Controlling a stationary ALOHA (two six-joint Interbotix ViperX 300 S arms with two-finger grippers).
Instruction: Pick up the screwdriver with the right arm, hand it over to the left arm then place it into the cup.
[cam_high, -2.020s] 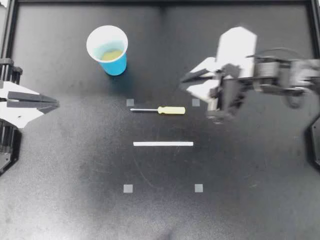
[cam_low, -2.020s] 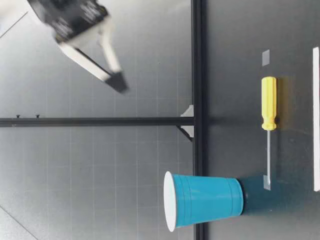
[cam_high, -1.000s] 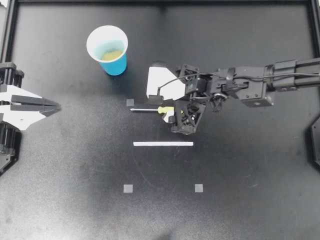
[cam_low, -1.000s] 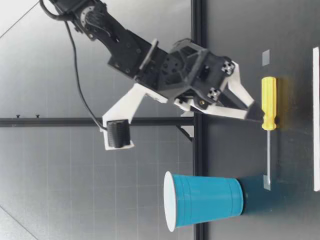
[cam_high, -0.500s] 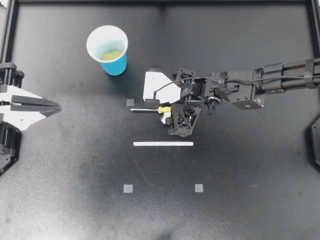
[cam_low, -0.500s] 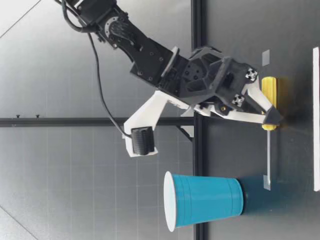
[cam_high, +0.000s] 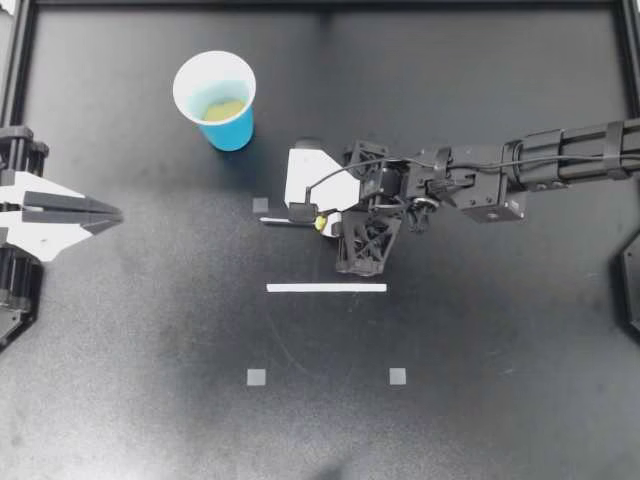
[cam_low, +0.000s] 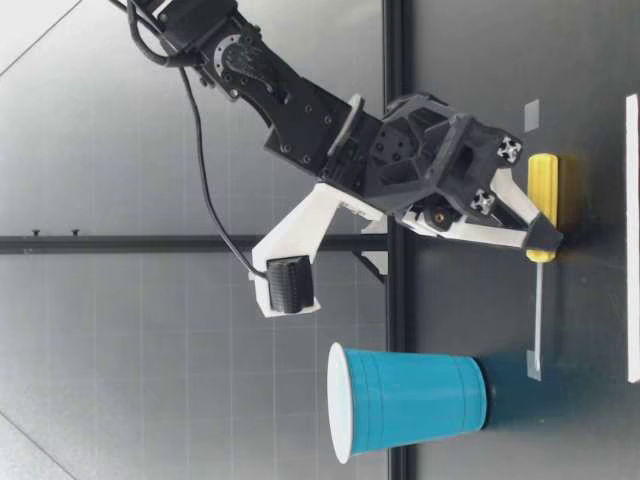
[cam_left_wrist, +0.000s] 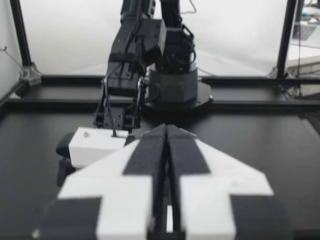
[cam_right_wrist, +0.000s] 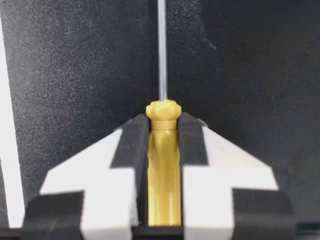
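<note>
At mid-table, right hand (cam_high: 322, 222) has now clamped the screwdriver (cam_high: 278, 220) — handle pinched.

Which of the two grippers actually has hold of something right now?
The right gripper: its fingers are shut on the yellow handle of the screwdriver. The left gripper, far off to the side, is shut on nothing.

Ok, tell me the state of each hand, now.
Left hand: closed, holding nothing.
Right hand: closed on the screwdriver, at its yellow handle.
</note>
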